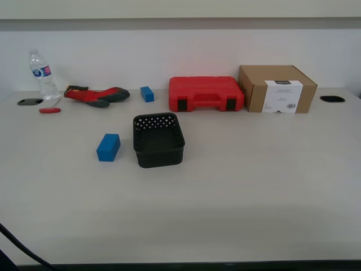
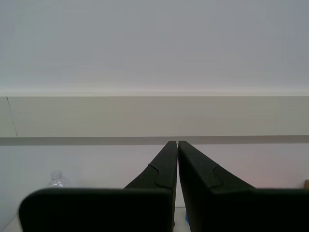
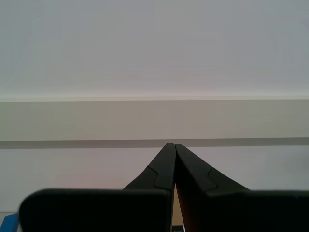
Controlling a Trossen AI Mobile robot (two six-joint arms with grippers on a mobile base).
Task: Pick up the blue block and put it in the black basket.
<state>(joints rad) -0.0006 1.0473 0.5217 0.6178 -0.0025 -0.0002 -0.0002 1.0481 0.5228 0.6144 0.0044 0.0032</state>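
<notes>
**Exterior view: table scene with both arms still clear of the workspace**

The exterior view showed the blue block (image 1: 108, 147) lying on the pale table (image 1: 237, 197), just beside the black basket (image 1: 158, 139) on the exterior view's left, not touching it. A second, smaller-looking blue block (image 1: 147, 94) sat well behind, near a red glove (image 1: 96, 95) and a red tool case (image 1: 206, 94). A cardboard box (image 1: 276, 88) and a water bottle (image 1: 43, 74) stood along the back. Neither arm appeared in this view. Each wrist view looked toward the wall: my first gripper (image 2: 177, 143) and my second gripper (image 3: 171, 144) both had their jaws pressed together, holding nothing. Likely hazards from here: reaching for the far block by mistake, since the two match in colour; or nudging the near block or the light basket on descent, given how close they lay.
</notes>
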